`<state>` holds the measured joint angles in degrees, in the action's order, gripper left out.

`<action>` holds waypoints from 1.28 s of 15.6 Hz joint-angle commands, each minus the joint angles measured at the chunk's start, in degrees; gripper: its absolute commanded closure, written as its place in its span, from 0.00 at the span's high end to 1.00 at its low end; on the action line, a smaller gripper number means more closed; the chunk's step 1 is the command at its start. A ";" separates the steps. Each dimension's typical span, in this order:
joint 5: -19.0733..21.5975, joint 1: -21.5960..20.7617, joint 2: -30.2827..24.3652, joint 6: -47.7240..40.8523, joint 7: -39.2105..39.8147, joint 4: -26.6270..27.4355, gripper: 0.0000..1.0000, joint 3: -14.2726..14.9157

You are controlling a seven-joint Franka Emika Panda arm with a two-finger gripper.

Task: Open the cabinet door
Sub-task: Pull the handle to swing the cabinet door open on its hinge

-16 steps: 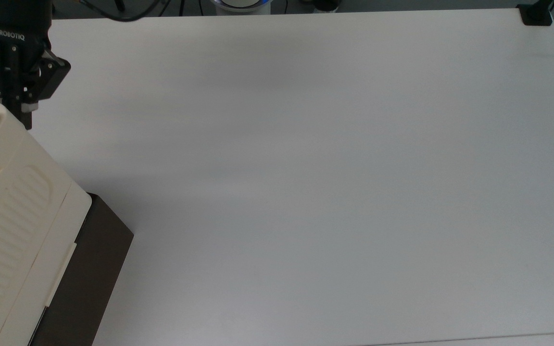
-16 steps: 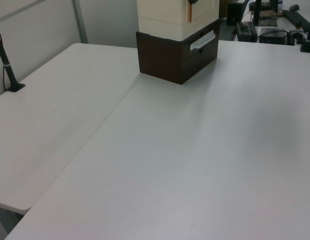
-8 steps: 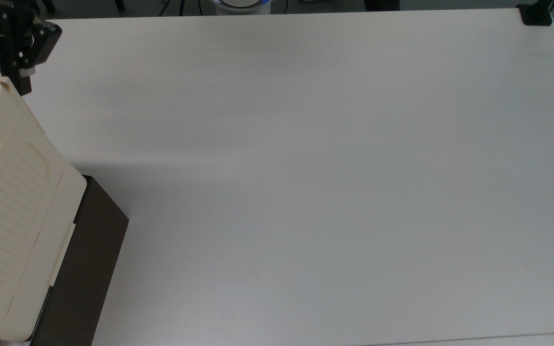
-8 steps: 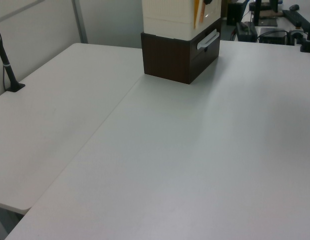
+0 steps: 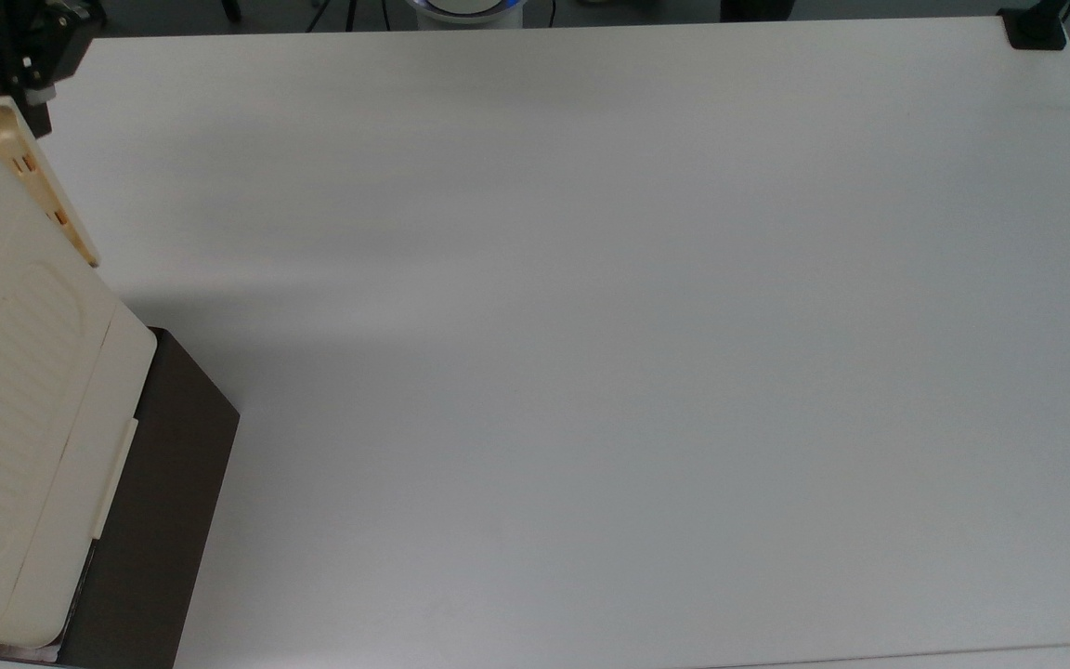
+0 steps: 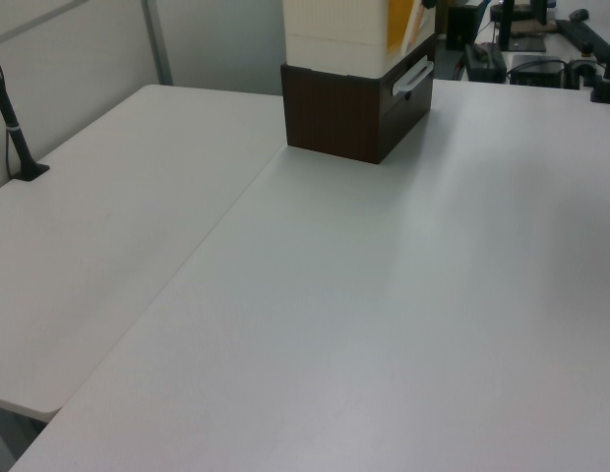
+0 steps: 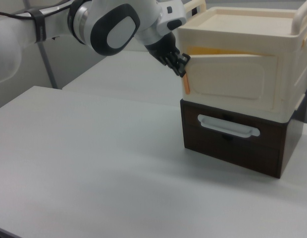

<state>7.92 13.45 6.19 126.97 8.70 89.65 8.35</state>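
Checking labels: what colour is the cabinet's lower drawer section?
Dark brown lower section, clearest in the right view.

White table [image 5: 591, 325] — cabinet [image 5: 24, 418] standing on top view's left edge.

Cabinet [image 7: 242, 84] cream, ribbed panel, orange inner edge; dark brown base; white table [image 5: 591, 325]; black gripper [image 7: 179, 62].

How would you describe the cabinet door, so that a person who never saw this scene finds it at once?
On the white table stands a cabinet, cream on a dark brown base. The door is the cream panel on its front, above the brown drawer's handle. Unlike the other faces, it stands ajar, orange showing behind its edge by the end effector.
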 commanded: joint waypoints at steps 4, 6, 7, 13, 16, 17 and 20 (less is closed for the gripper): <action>-0.27 7.29 -6.18 -8.22 4.13 4.22 0.64 0.97; -0.27 9.22 -6.62 -9.28 4.14 4.13 0.94 1.06; -0.27 10.36 -6.71 -9.71 4.14 4.04 1.00 1.14; -0.36 16.52 -7.77 -10.16 9.65 3.69 1.00 3.95; -0.36 18.01 -7.94 -10.16 15.46 3.52 1.00 7.02; -0.27 18.45 -8.20 -10.33 16.43 2.38 1.00 8.08; 0.52 18.90 -9.08 -11.91 18.37 1.58 1.00 10.81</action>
<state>7.74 32.42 -1.08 116.04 24.35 91.46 17.04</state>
